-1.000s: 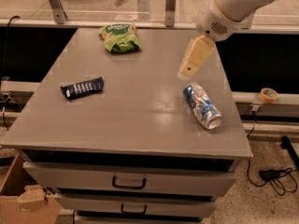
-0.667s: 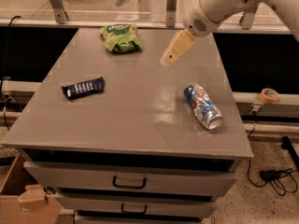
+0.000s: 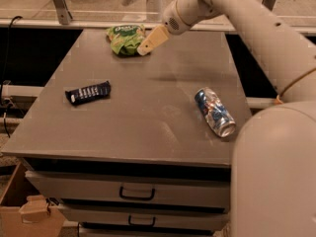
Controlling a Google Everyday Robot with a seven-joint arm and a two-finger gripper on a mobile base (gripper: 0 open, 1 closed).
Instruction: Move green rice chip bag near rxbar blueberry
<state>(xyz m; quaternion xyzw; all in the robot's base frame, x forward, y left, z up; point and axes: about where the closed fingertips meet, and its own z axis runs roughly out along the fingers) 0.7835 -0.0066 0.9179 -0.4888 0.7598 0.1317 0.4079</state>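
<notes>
The green rice chip bag (image 3: 125, 38) lies crinkled at the far edge of the grey table (image 3: 143, 117), left of centre. The rxbar blueberry (image 3: 88, 93), a dark navy bar with white lettering, lies flat on the left part of the table, well apart from the bag. My gripper (image 3: 148, 44) reaches in from the upper right and its cream-coloured tip is right at the bag's right edge, well above the table.
A crushed blue-silver can (image 3: 214, 111) lies on its side on the right part of the table. My arm (image 3: 256, 28) crosses the upper right. Drawers (image 3: 137, 193) sit under the table front. A cardboard box (image 3: 24, 209) stands on the floor at lower left.
My gripper has moved left and away across the table, from above the can's side to the right edge of the green bag. The objects have not moved.
</notes>
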